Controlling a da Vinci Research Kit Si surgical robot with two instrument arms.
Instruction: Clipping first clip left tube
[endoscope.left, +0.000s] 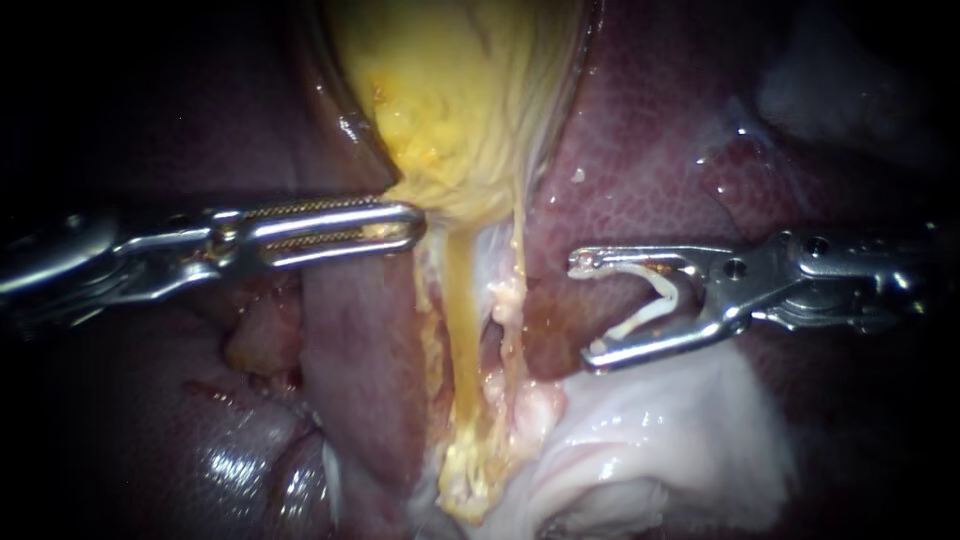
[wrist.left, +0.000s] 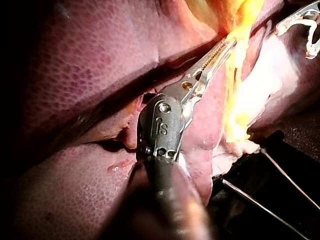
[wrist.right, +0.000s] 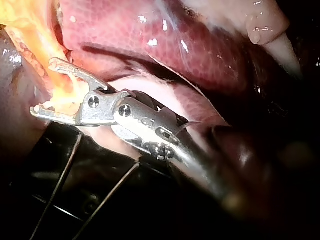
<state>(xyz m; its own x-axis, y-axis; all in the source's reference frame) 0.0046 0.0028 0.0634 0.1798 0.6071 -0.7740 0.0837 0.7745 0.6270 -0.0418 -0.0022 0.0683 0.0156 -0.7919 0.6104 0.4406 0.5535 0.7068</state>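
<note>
The left tube (endoscope.left: 460, 320) is running straight down from the lower end of the gallbladder (endoscope.left: 450, 90) toward the frayed yellow tissue below. It is showing as a smooth, glossy, yellow band, wider than the right tube (endoscope.left: 517, 300), which is hanging just beside it as a thin pale strand with small lumps stuck to it. A dark gap is separating the two. No clip is sitting on either tube.

The clip (endoscope.left: 655, 292), white and bent open, is riding between the jaws of the right instrument (endoscope.left: 585, 312). Those jaws are standing wide apart and holding the clip from both sides. They are hovering to the right of both tubes, near the right one but not touching it.

The left instrument (endoscope.left: 410, 225) is reaching in level, its long toothed jaws lying together and clamping the narrow lower end of the gallbladder, just above where the left tube is starting.

The dark red liver (endoscope.left: 650, 150) is lying behind and on both sides, and wet pale tissue (endoscope.left: 680, 440) is bulging below the right instrument.
</note>
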